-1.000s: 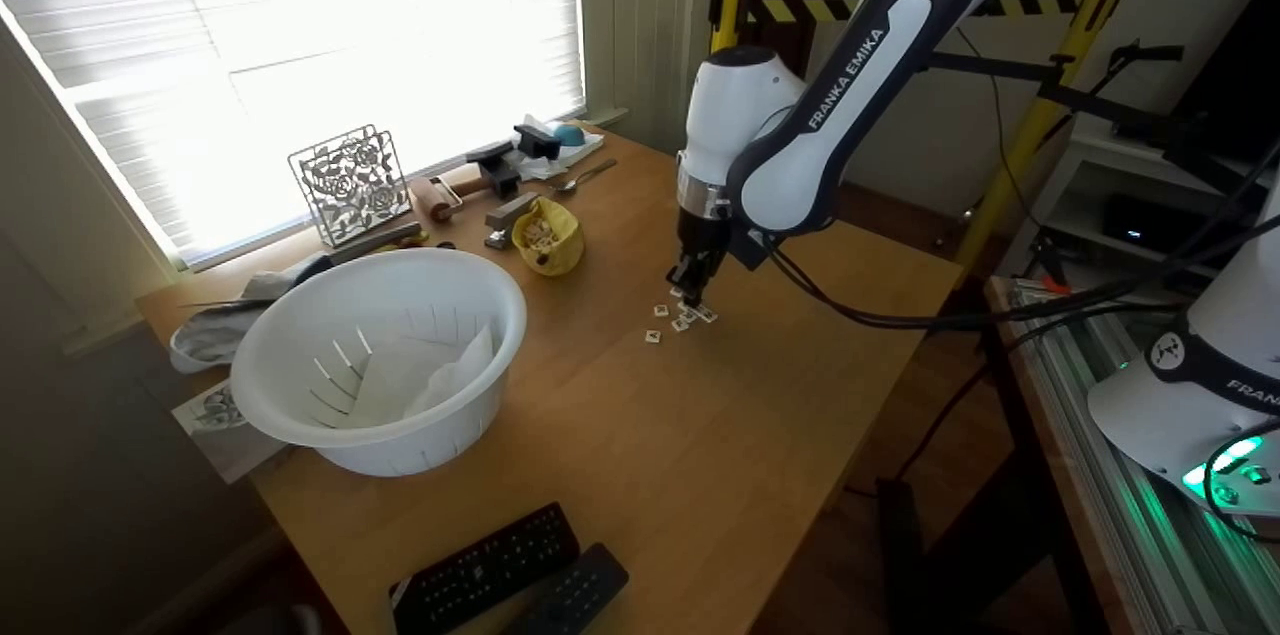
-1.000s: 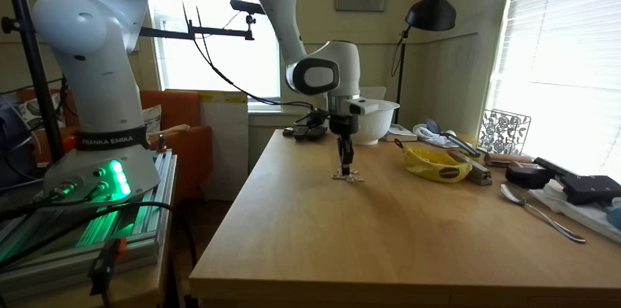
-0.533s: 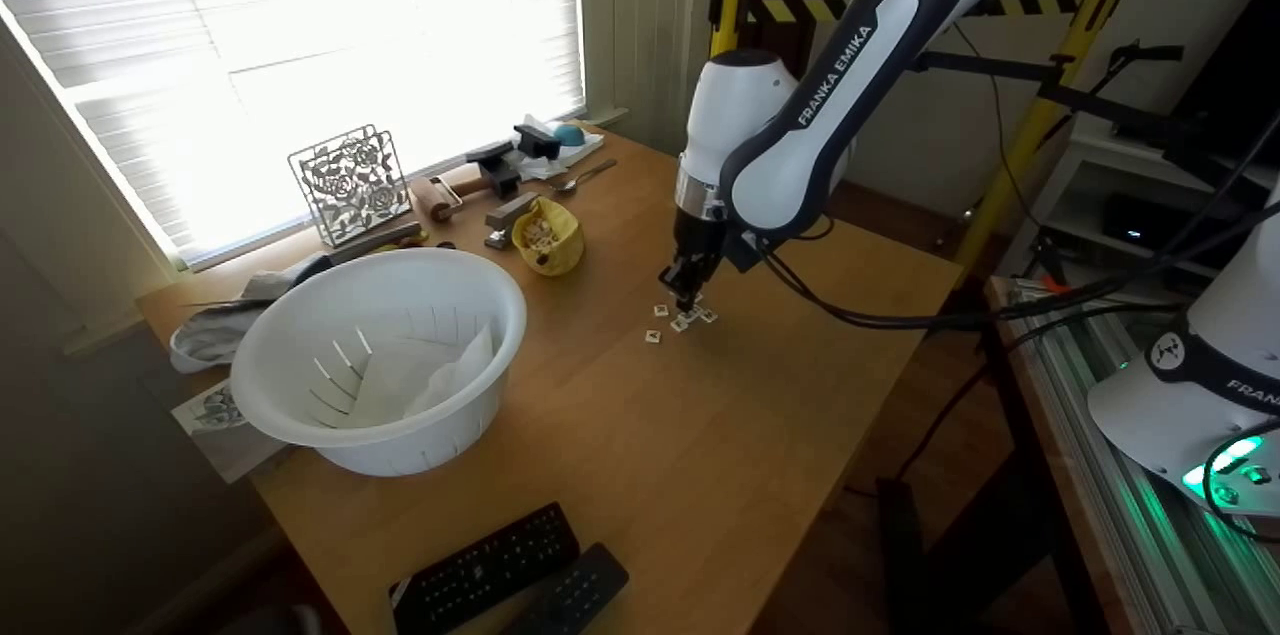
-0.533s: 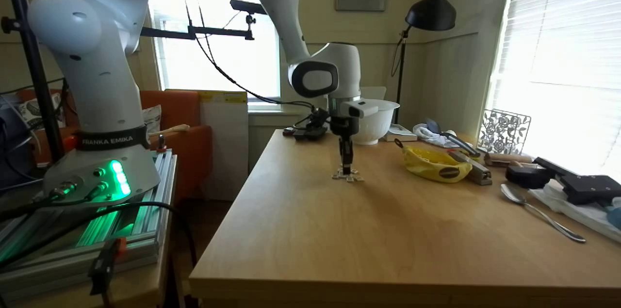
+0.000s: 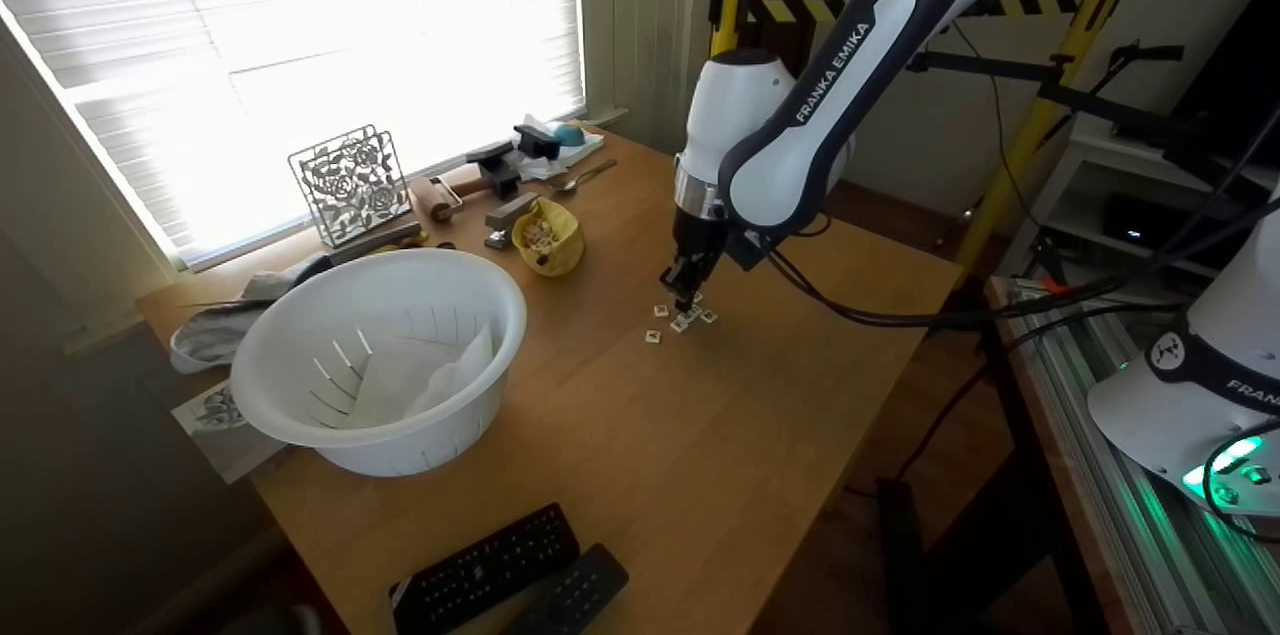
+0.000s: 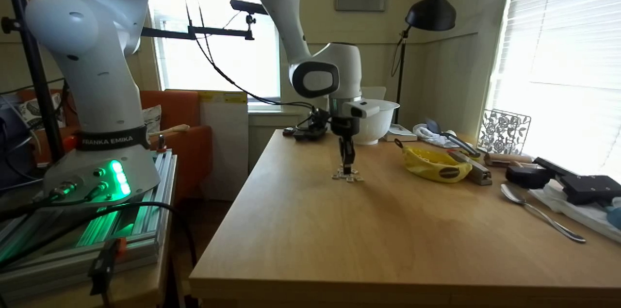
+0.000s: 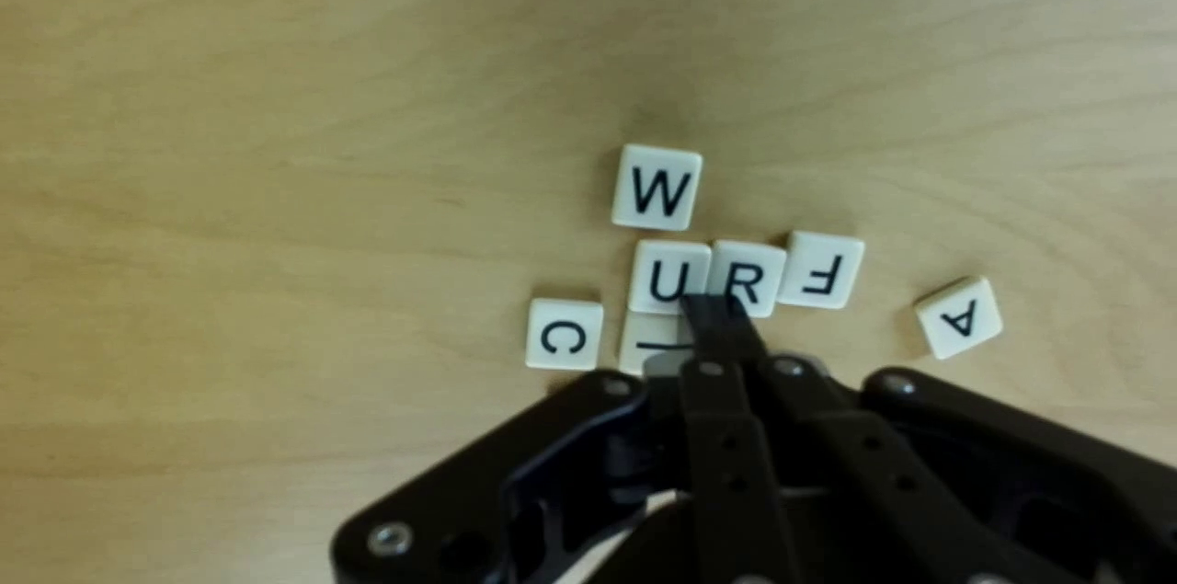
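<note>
My gripper [image 7: 720, 301] points down at the table with its fingers together and nothing visible between them. In the wrist view the fingertips overlap the lower edges of white letter tiles U [image 7: 669, 277] and R [image 7: 747, 279]; contact is hard to tell. An F tile [image 7: 821, 269] adjoins R. A tile with one bar [image 7: 651, 343] lies against U, partly hidden by the gripper. W [image 7: 657, 187], C [image 7: 564, 335] and A [image 7: 959, 317] lie apart. In both exterior views the gripper [image 5: 684, 305] [image 6: 347, 170] stands low over the tile cluster.
A yellow pouch [image 5: 557, 258] holding small pieces lies towards the window. A large white bowl [image 5: 420, 445] stands on the table, with two black remotes [image 5: 490, 565] nearby. A spoon [image 6: 553, 223], stapler [image 6: 478, 174] and metal lattice rack [image 5: 352, 185] lie along the window side.
My gripper has shifted slightly, to the left in an exterior view, and stays low over the tiles. It uncovers a little more of the cluster, where some tiles look slightly moved.
</note>
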